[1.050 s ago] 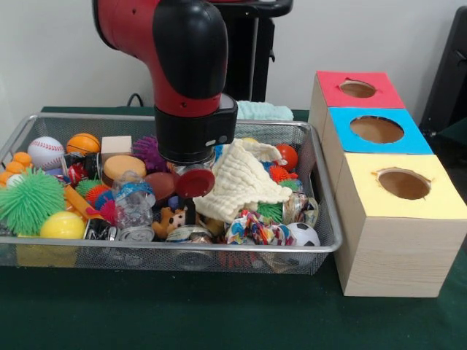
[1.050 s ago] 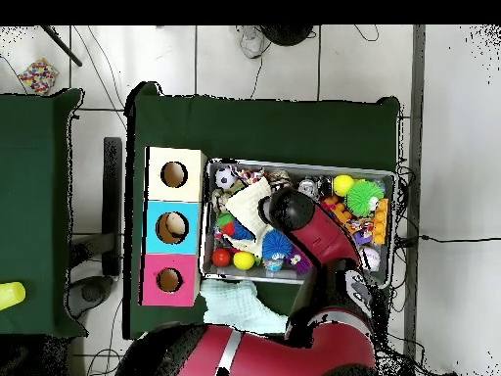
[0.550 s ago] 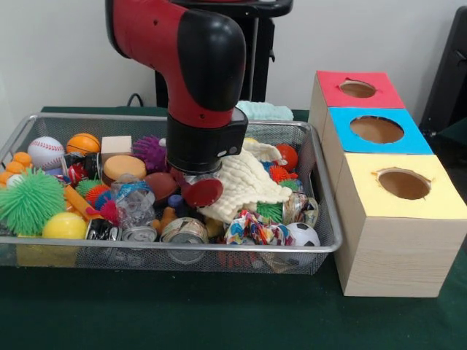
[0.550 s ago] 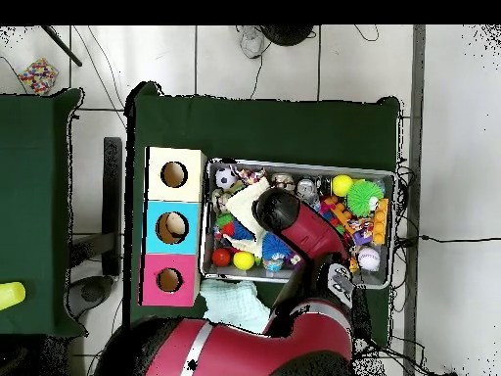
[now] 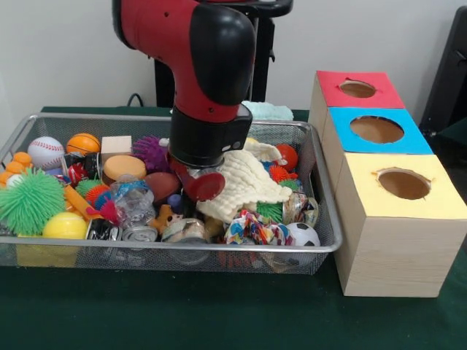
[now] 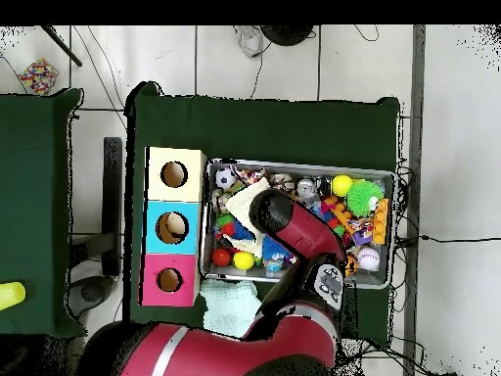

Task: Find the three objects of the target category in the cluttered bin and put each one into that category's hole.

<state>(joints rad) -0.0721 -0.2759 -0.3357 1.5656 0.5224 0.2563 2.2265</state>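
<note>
At the front of the wire bin (image 5: 321, 244) lie a soccer ball (image 5: 300, 234), a crumpled wrapper (image 5: 252, 227), small cans (image 5: 136, 234) and a yellow ball (image 5: 64, 226). Behind them, near the middle, the gripper (image 5: 198, 182) is down among the things, beside a cream cloth (image 5: 244, 181); a dark red disc shows at its tip, and I cannot tell if it is open or closed. At the back lie a baseball (image 5: 45, 152) and a basketball (image 5: 82, 143). To the right of the bin stand three boxes with holes: yellow box (image 5: 405, 211) nearest, blue box (image 5: 350, 146) next, red box (image 5: 325, 91) farthest.
</note>
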